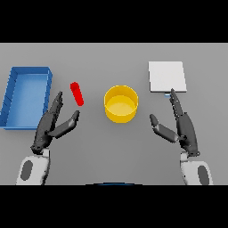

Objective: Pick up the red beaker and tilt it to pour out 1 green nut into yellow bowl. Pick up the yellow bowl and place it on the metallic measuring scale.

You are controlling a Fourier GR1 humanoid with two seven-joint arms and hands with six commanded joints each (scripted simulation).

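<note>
The red beaker (77, 93) shows as a small red capsule shape on the table, left of centre. My left hand (50, 125) rests below and to the left of it, fingers straight, thumb spread toward it, not touching. The yellow bowl (120, 103) stands at the middle of the table and looks empty inside. The metallic measuring scale (166, 76) is a pale square plate at the back right. My right hand (183, 127) lies open below the scale, fingertips near its front edge, right of the bowl. No green nut is visible.
A blue rectangular tray (10, 99) sits at the far left, next to my left hand. Grey table surface runs between the bowl and both hands.
</note>
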